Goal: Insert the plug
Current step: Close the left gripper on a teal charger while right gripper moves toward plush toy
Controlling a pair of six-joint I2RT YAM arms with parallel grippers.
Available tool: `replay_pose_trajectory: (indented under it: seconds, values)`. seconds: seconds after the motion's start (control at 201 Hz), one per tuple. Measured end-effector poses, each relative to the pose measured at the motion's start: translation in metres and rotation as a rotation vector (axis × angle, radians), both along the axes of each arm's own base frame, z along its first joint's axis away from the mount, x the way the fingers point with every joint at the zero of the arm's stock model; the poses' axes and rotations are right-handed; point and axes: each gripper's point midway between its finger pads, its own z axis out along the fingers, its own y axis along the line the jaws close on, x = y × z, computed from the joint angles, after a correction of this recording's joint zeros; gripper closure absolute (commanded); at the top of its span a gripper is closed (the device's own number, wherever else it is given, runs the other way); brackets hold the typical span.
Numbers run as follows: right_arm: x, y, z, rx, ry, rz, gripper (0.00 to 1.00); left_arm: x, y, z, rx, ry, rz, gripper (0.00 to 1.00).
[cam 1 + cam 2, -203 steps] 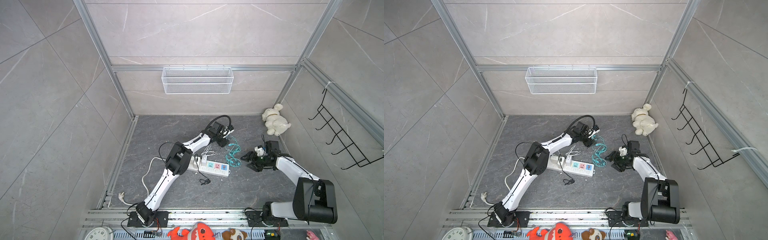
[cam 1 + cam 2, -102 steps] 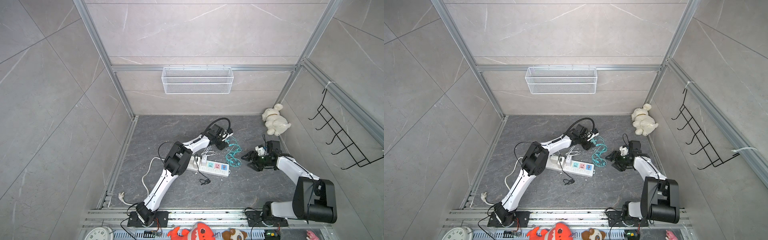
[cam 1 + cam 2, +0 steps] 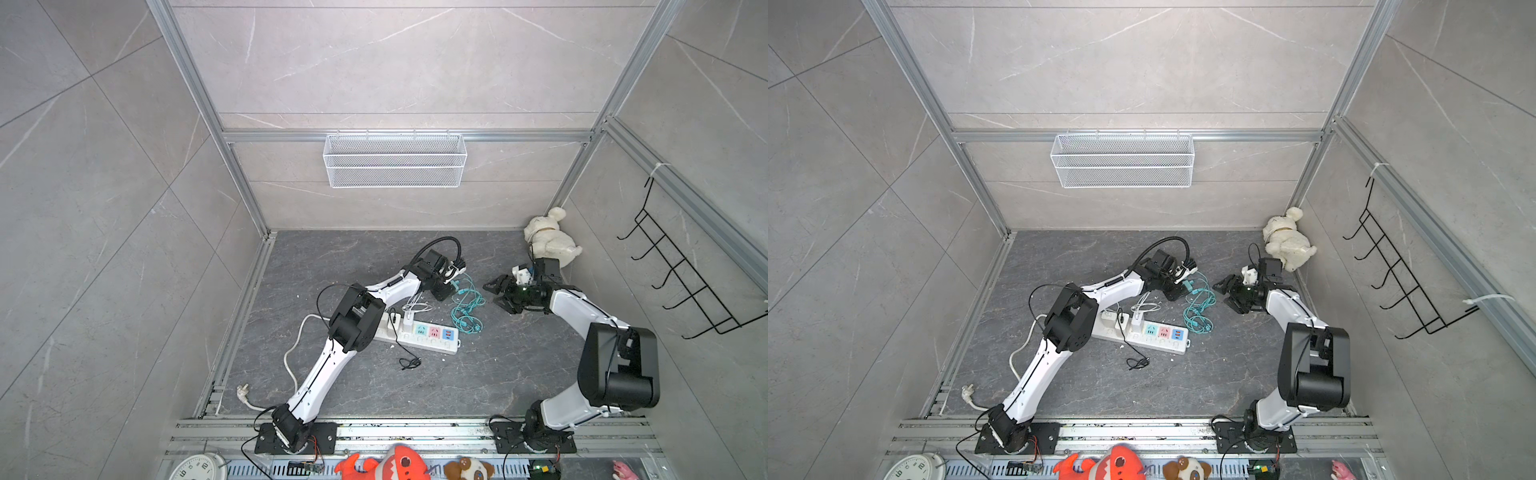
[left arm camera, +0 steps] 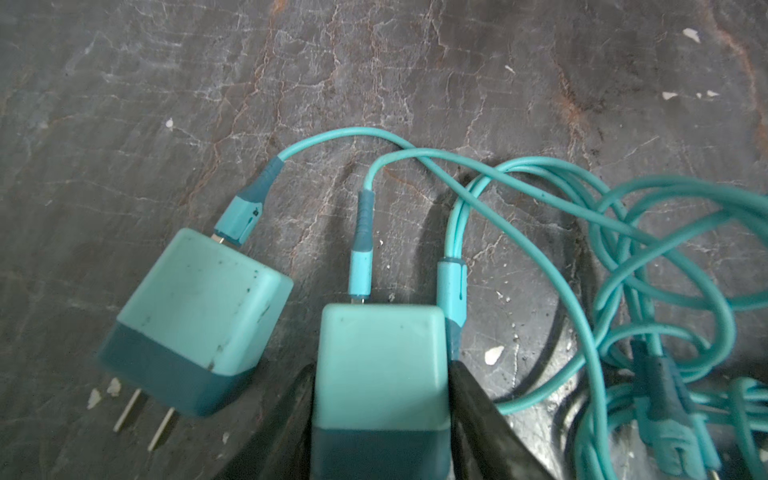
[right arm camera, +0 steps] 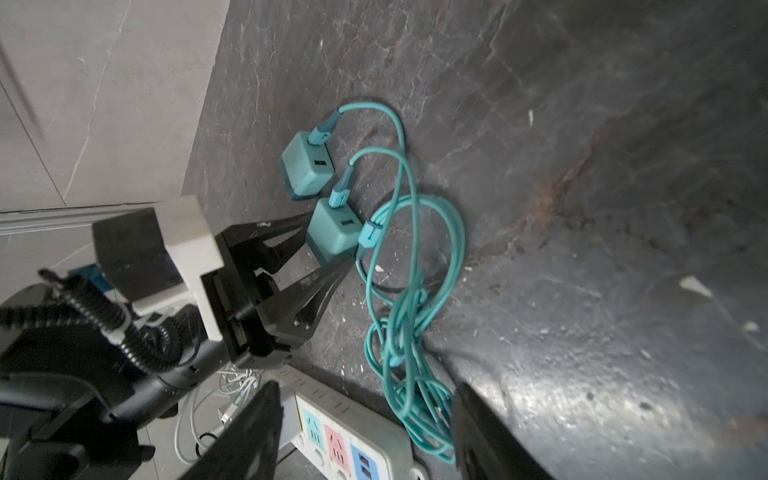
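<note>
A teal plug (image 4: 378, 340) with a dark base lies on the dark floor. My left gripper (image 4: 382, 368) is closing on it, with a black finger against each side. The right wrist view shows the left gripper (image 5: 328, 237) around the same plug. A second teal plug (image 4: 199, 316) lies beside it with its prongs bare. The white power strip (image 3: 432, 338) with teal, pink and blue sockets lies nearer the front. My right gripper (image 5: 365, 390) hangs open and empty above the floor, and a top view shows this gripper (image 3: 500, 295) right of the teal cables (image 3: 467, 309).
A white charger (image 3: 408, 322) with white cable stands in the strip. A black cable (image 3: 409, 361) and the strip's white cord (image 3: 295, 345) trail toward the front. A plush dog (image 3: 548, 241) sits in the back right corner. A wire basket (image 3: 395, 160) hangs on the back wall.
My left gripper has come down a little toward the teal plugs and its jaws have narrowed onto one of them. The right arm has moved toward the back and up a little.
</note>
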Motion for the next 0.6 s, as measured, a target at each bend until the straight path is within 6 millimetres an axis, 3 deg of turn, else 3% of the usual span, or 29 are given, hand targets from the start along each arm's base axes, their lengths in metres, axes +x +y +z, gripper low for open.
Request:
replay_pose_trajectory:
  seconds: [0.209,0.428,0.597]
  values:
    - [0.033,0.011,-0.001,0.007,-0.016,0.023,0.34,-0.002,0.004,-0.005,0.025,0.005,0.011,0.49]
    - [0.043,0.015,0.014,0.009,-0.050,0.025,0.34,-0.003,0.006,-0.006,0.033,0.003,0.014,0.73]
    - [0.061,0.013,0.027,0.005,-0.084,0.021,0.34,-0.006,0.010,-0.005,0.038,-0.001,0.011,0.81]
